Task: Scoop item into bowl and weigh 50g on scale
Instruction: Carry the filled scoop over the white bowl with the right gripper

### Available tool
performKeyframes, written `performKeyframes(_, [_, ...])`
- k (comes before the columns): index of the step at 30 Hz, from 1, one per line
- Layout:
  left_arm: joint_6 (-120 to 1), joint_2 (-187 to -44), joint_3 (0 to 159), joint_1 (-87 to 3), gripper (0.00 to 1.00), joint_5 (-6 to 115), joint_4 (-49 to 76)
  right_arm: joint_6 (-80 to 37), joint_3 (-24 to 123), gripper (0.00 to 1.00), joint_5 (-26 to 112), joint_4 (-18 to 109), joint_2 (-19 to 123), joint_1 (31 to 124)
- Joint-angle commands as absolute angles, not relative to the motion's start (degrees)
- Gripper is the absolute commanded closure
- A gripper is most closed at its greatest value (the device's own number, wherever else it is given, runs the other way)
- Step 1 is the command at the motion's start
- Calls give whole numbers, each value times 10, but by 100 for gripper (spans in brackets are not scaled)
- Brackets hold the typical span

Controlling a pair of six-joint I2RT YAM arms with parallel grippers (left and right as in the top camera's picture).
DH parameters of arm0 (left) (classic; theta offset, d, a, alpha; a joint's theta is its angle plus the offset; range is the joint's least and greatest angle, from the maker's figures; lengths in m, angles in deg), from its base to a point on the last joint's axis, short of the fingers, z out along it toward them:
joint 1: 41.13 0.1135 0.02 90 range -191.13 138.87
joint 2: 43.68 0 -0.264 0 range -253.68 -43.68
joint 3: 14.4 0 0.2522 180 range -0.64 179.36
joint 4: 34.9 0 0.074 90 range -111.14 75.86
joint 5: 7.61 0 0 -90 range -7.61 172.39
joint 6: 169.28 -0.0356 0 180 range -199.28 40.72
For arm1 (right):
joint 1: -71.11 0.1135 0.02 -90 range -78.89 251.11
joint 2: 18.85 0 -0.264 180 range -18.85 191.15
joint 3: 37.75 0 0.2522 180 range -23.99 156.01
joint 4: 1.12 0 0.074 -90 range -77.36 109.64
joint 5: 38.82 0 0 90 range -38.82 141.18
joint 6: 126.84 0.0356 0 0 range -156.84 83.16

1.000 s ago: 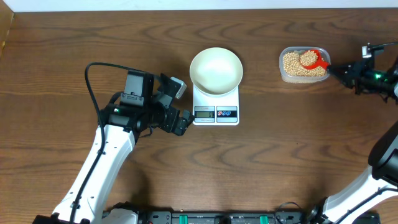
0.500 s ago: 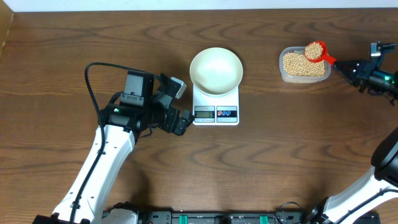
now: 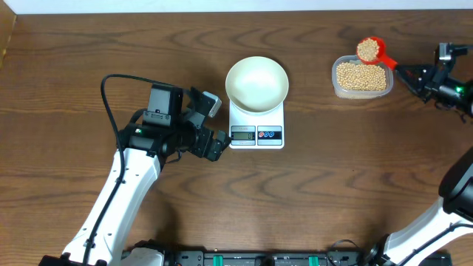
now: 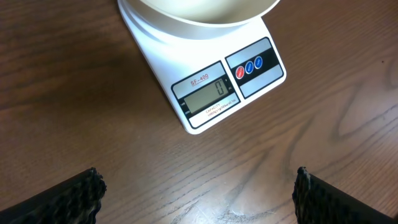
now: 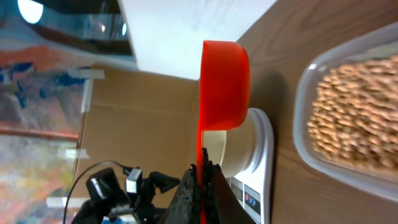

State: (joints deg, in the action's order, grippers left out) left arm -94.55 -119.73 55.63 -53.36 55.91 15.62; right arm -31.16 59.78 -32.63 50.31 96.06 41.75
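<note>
1. At the right gripper: closed flat on the thin handle of the red plastic measuring scoop, with no gap to be seen between the two black fingers in the wrist view.
2. In the scoop cup: a heaped load of small round pale-tan beans, carried level over the far edge of the clear rounded-rectangular plastic tub. Seemingly lifted clear of the tub, though the height is hard to judge from above.
3. In the tub: the much bigger rest of the beans, lying loose.
4. On handling: hard, smooth and light grains, likely to roll and bounce at any tilt or jerk. Best to keep the cup level and travel slowly, then tip little by little. No use in pinching single beans; better to hold the rigid handle near its end, as now.
5. Well apart to the left: the round plain white bowl, empty and seated on the small white rectangular digital scale, with a zero on the grey display in the left wrist view.
6. At the left gripper: spread wide and holding nothing, just beside the left edge of the scale, well above the dark brown wooden table.
7. Judged as the carry step: first scoop loaded, nothing weighed yet.
</note>
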Motion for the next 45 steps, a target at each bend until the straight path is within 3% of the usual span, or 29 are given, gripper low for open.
performKeyframes(1, [-949,-1192,567,-534,1,561,155,-288,595,99,-373,482,968,446])
performKeyframes(16, [-949,-1192,567,-534,1,561,155,-156,595,99,-349,361,968,577])
performKeyframes(29, [-949,-1192,567,-534,1,561,155,-166,595,99,-238,353,968,690])
performKeyframes(45, [-949,-1192,567,-534,1,561,155,-278,595,99,-125,367,951,770])
